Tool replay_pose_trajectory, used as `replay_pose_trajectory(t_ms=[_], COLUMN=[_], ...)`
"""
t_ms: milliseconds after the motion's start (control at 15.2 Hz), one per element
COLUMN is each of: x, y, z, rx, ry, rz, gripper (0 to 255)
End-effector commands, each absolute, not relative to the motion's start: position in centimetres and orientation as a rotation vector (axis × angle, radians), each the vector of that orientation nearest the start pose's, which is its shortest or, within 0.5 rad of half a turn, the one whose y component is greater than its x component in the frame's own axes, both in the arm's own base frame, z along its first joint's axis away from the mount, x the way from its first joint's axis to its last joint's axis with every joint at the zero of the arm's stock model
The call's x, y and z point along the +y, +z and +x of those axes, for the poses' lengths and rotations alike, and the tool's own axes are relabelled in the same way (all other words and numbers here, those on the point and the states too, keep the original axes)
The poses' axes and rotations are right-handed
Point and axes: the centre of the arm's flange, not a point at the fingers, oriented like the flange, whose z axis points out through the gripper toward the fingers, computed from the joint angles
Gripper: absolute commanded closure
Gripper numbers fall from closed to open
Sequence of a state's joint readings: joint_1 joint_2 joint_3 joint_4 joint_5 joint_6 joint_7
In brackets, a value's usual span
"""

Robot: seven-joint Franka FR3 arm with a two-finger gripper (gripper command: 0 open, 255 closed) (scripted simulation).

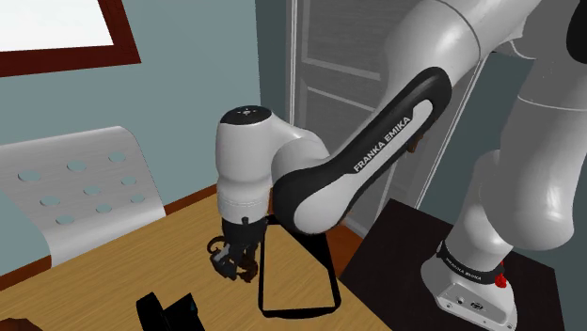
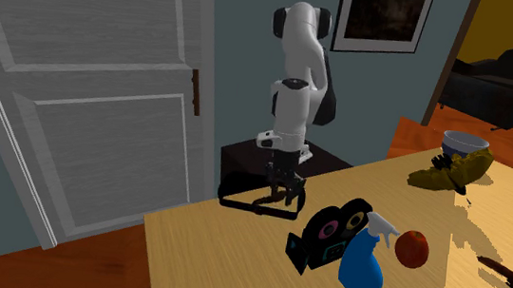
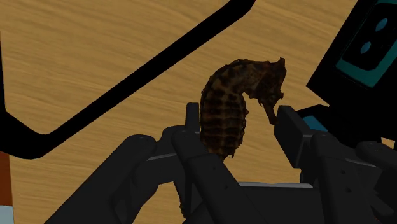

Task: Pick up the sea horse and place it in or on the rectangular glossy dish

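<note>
The sea horse (image 3: 226, 108), brown and ridged, hangs between my gripper's (image 3: 238, 118) black fingers, its back against one finger (image 3: 189, 121) and its snout at the other. The gripper is shut on it, a little above the wooden table. The rectangular dish shows as a glossy black rim (image 3: 127, 89) with wood seen through its middle. In the shoulder view the gripper (image 1: 235, 266) is just left of the dish's rim (image 1: 296, 308), outside it. From the second exterior view the gripper (image 2: 278, 199) sits near the table's corner, by the dish (image 2: 240, 205).
A black camera-like object (image 2: 328, 232) stands close to the gripper, with a blue spray bottle (image 2: 363, 267) and a red ball (image 2: 411, 248) beyond. Bananas (image 2: 447, 174) and a bowl (image 2: 464, 142) lie far off. A white chair (image 1: 80, 188) stands by the table edge.
</note>
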State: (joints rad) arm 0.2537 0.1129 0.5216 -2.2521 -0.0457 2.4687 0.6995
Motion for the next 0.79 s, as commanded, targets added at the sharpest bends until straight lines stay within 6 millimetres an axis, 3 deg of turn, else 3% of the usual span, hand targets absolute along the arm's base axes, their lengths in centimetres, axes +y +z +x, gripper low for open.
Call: replay_pose_trajectory(t_ms=[0,594,726], x=[35.9,25.8,24.8], y=[33.5,33.9,33.4], z=[37.8,31.6,30.9], rx=[-0.157,-0.157,-0.157], ry=[-0.108,-0.108,-0.108], rz=[-3.036,-3.036,-3.036], gripper=[255,255,255])
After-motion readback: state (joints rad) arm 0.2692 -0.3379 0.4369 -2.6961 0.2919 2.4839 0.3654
